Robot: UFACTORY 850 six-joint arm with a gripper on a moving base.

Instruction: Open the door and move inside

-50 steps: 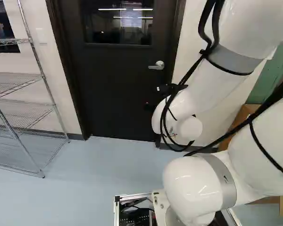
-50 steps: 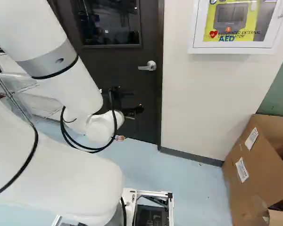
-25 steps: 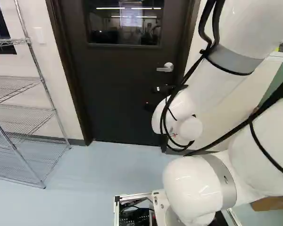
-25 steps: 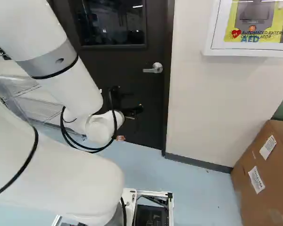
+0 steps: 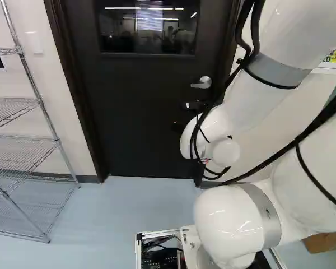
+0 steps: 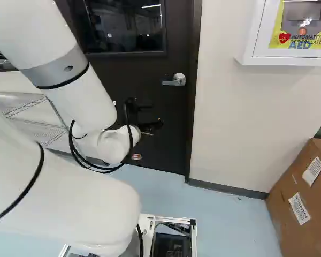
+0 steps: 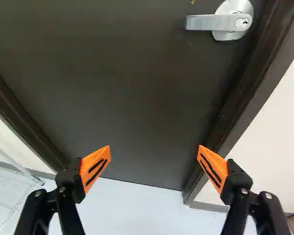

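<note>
On the tall dark flat door [image 5: 143, 115], near one upright edge: silver metal lever handle [image 6: 174, 80], lever level, so latch presumably not worked. By the look of it, shut in its dark brown frame [image 6: 194, 101]. Just in front of the door, lower than the handle: black two-fingered gripper [image 7: 154, 148] with orange pads [image 7: 215, 161], fingers spread wide, nothing between. Carried by the jointed white arm [image 5: 243, 112]. Held low and facing the door probably to line up before a reach for the handle; spread likely to give room around the lever. Next, likely: raise toward handle, press down, then push or pull (swing direction not readable). Risk: knocking the frame beside the lever.

Up to the foot of the door, smooth pale blue floor [image 5: 117, 218]. Handle side of the door: off-white wall [image 6: 230, 123], white wall cabinet with yellow panel [image 6: 283, 57], brown cardboard box [image 6: 289, 230]. Opposite side of the door: silver wire shelving rack [image 5: 49, 122].
</note>
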